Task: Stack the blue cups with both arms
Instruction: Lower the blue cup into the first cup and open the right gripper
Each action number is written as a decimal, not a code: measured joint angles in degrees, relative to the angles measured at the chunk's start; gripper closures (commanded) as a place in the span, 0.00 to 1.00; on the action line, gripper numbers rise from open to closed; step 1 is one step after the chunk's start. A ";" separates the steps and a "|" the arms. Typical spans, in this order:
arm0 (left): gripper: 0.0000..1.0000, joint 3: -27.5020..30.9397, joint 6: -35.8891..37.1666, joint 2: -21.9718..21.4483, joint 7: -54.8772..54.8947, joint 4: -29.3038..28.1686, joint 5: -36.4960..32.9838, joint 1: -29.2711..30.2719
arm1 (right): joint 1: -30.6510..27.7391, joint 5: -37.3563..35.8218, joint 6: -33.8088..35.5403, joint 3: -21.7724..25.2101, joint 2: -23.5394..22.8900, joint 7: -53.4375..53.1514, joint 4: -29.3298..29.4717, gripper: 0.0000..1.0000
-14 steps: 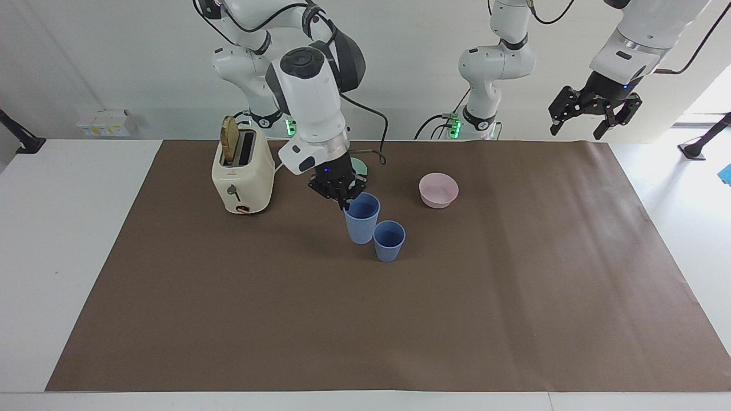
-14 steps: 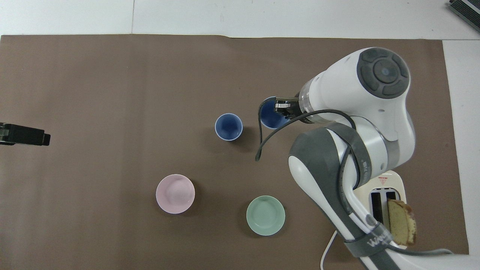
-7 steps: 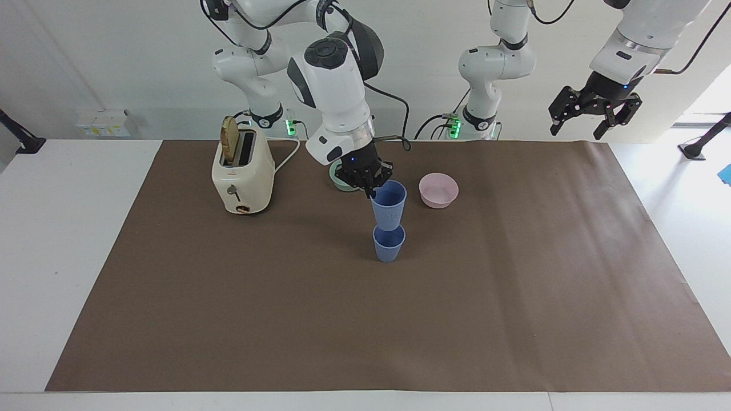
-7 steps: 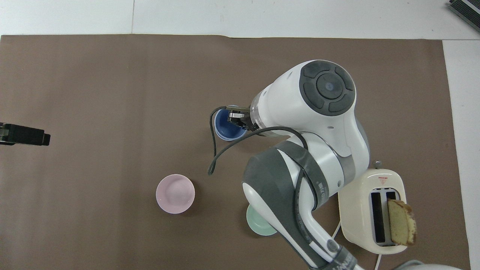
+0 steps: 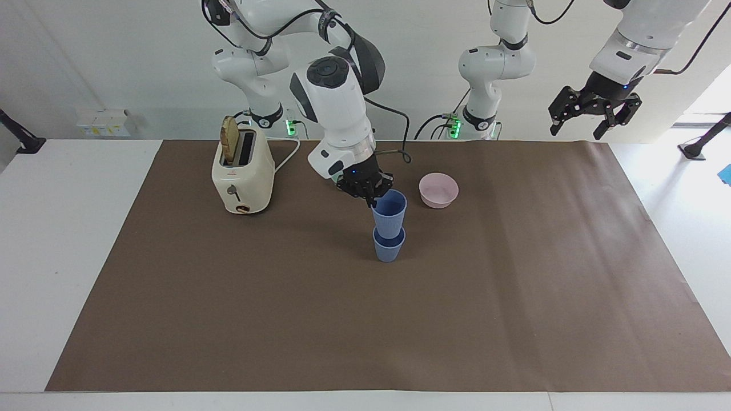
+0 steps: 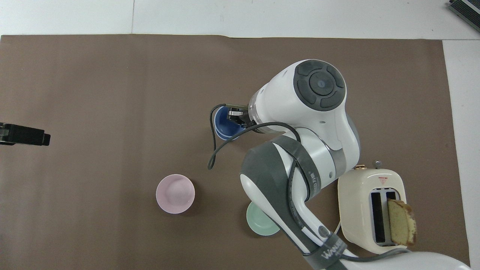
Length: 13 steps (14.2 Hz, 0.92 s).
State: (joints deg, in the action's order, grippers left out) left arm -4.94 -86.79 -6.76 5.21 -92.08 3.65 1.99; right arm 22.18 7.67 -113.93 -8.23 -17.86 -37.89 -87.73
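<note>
Upper cup [image 5: 389, 214]: held by its rim, upright, its base entering the lower cup; gripped at the rim, I judge, so the tapered body stays free to slide in.
Lower cup [image 5: 388, 246]: stands upright mid-mat, farther from the robots than the pink bowl, mouth up to receive the other.
Right gripper [image 5: 370, 194]: clamped on the upper cup's rim, one finger inside the mouth, directly over the lower cup.
Left gripper [image 5: 594, 111]: waits raised off the left arm's end of the mat, fingers spread, holding nothing.
Pink bowl [image 5: 438, 190]: beside the stack, apart from it.
Green bowl [image 6: 262, 224]: partly hidden under the right arm.
Toaster [image 5: 242, 171]: toward the right arm's end, a bread slice [image 5: 229, 140] in one slot.
Writing: letters on the right arm's grey band, not fully legible; a red warning mark on the toaster top.
</note>
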 measured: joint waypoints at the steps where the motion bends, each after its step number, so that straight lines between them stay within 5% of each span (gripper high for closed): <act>1: 0.00 -0.01 0.00 0.00 0.00 -0.03 0.00 0.00 | 0.00 0.00 0.00 0.00 -0.20 0.00 -0.09 1.00; 12: 0.00 -0.88 0.05 0.00 0.00 -0.07 0.00 -0.01 | 0.00 -0.01 -3.83 0.00 -2.86 0.00 -2.13 1.00; 13: 0.00 -0.79 0.07 0.00 0.00 -0.07 0.00 0.00 | 0.00 -0.01 -4.41 0.01 -3.21 0.00 -2.29 0.93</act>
State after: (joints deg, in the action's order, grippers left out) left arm -5.73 -86.72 -6.75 5.21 -92.15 3.65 1.98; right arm 22.18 7.66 -118.35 -8.22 -21.07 -37.89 -90.02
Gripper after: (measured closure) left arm 0.000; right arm 0.952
